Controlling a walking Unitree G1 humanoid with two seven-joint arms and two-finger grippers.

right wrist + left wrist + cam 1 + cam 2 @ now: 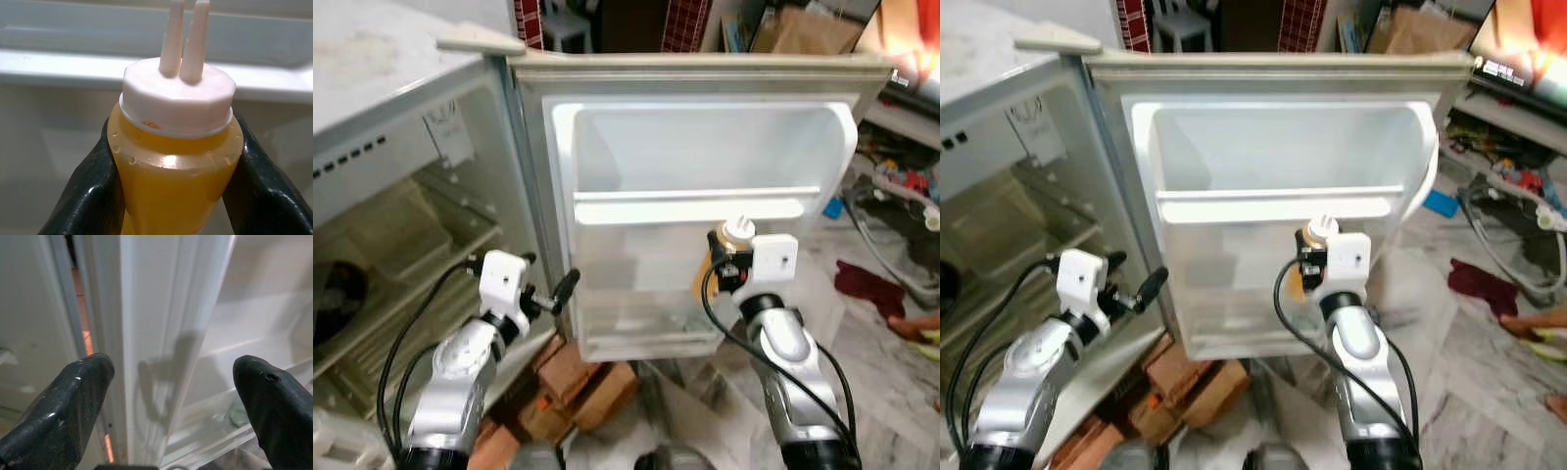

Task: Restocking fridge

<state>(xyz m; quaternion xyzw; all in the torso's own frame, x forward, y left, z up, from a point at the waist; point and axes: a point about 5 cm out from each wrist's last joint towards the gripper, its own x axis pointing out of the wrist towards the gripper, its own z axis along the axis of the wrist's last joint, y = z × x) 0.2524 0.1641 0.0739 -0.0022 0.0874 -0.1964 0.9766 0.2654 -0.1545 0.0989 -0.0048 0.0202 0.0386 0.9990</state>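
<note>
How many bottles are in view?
1. The bottle, yellow with a white twin-nozzle cap, is gripped by the right gripper in front of the open fridge door. Others could be hidden inside the fridge.

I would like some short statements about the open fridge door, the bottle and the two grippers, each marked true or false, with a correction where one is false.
1. The right gripper is shut on a yellow squeeze bottle with a white twin-nozzle cap. True.
2. The bottle is held upside down. False: it is upright, nozzles on top.
3. The white fridge door stands open, its inner shelves facing the robot. True.
4. The left gripper also holds a bottle. False: its fingers are open and hold nothing, near the door's hinge edge.
5. The upper door shelf is full of jars. False: nothing is seen on it.
</note>
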